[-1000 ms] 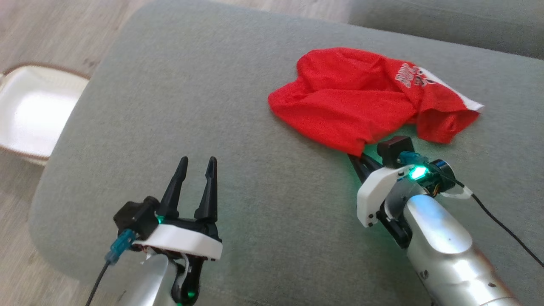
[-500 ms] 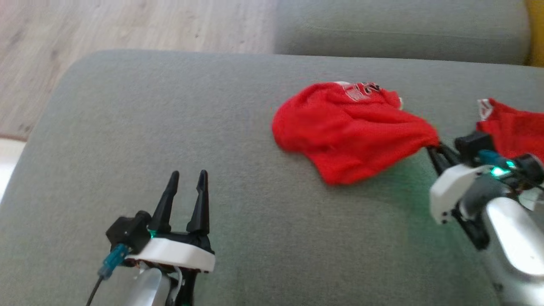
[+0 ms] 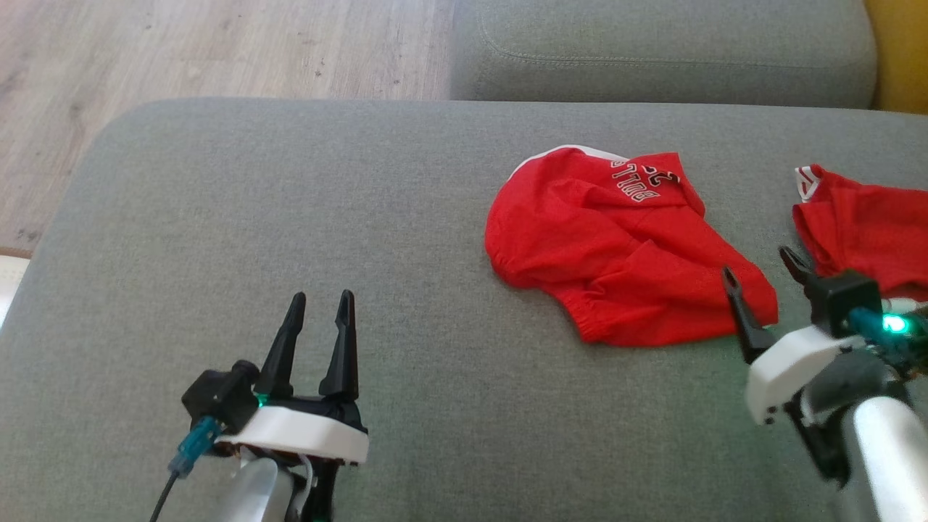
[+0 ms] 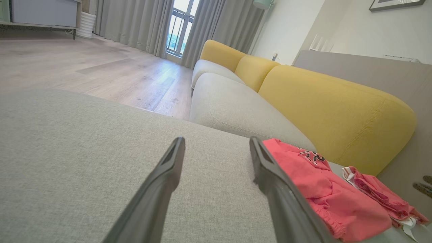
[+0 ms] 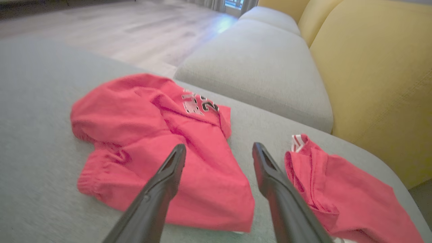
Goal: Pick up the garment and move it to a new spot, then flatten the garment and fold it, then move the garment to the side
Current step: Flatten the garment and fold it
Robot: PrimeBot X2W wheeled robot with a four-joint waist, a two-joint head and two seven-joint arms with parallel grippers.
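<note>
While the right pincer (image 3: 757,263) stands spread, the garment (image 3: 623,254) lies crumpled just ahead.

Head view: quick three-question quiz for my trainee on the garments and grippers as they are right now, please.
1. True or false: the right gripper is shut on the printed red garment.
2. How many red garments lie on the grey cushion? A one, B two, C three.
3. Fill in: on the left gripper, the fingers stand ___.
Key: 1 false, its fingers are apart; 2 B, the second red garment lies to the right; 3 open.
</note>
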